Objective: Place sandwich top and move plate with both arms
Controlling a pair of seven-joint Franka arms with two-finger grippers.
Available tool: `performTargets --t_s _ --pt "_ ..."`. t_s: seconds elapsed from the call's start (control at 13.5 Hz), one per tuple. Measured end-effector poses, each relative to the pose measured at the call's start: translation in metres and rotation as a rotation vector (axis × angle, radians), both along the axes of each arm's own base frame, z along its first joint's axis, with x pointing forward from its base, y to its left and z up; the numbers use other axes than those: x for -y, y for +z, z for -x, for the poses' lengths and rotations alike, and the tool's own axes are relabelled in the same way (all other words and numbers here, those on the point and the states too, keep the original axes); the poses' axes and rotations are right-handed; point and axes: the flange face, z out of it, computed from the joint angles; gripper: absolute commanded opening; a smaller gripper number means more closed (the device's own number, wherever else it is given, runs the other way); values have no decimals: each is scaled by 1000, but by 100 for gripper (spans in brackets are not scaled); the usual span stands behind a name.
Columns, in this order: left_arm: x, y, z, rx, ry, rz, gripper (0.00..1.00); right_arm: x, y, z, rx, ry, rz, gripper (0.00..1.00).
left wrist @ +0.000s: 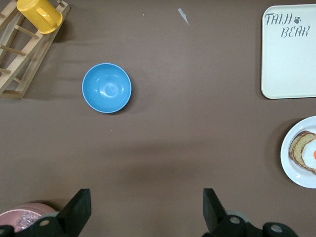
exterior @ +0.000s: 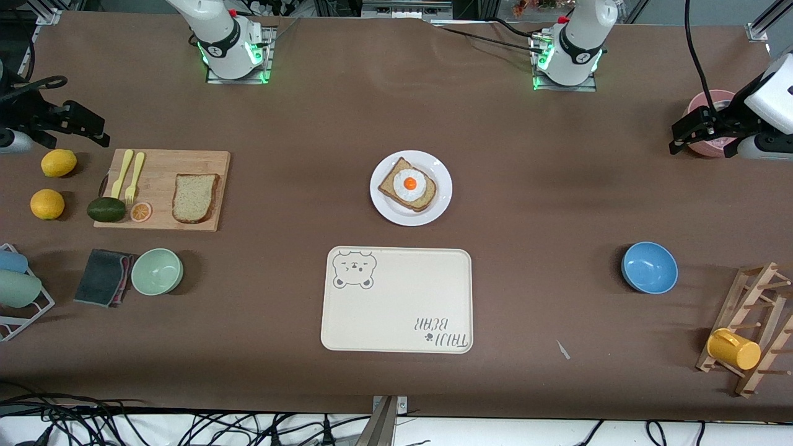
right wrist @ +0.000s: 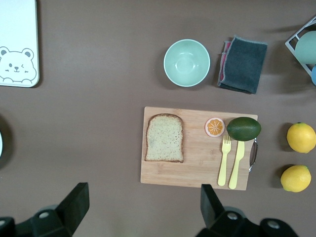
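Note:
The sandwich top [exterior: 194,197] [right wrist: 165,138], a pale bread slice, lies flat on a wooden cutting board [exterior: 162,170] toward the right arm's end of the table. The white plate [exterior: 396,214] [left wrist: 291,163] sits mid-table and carries a darker slice topped with a fried egg [exterior: 409,184]. My right gripper [exterior: 99,131] [right wrist: 143,195] hangs open and empty over bare table beside the board and the lemons. At the left arm's end, my left gripper [exterior: 678,139] [left wrist: 146,200] is open and empty above bare table next to a pink bowl [exterior: 715,102].
A cream bear tray [exterior: 396,300] lies nearer the front camera than the plate. A blue bowl [exterior: 649,267] and a wooden rack with a yellow mug [exterior: 733,349] stand toward the left arm's end. A green bowl [exterior: 157,271], dark cloth [exterior: 102,277] and two lemons [exterior: 59,163] surround the board, and an avocado lies on it.

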Motion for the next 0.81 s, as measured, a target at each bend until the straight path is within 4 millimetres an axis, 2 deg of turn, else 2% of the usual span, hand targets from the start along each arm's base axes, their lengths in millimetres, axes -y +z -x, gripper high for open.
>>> performTargets --t_s 0.81 --pt "-5 -2 -3 4 6 -15 100 0 0 0 0 0 0 100"
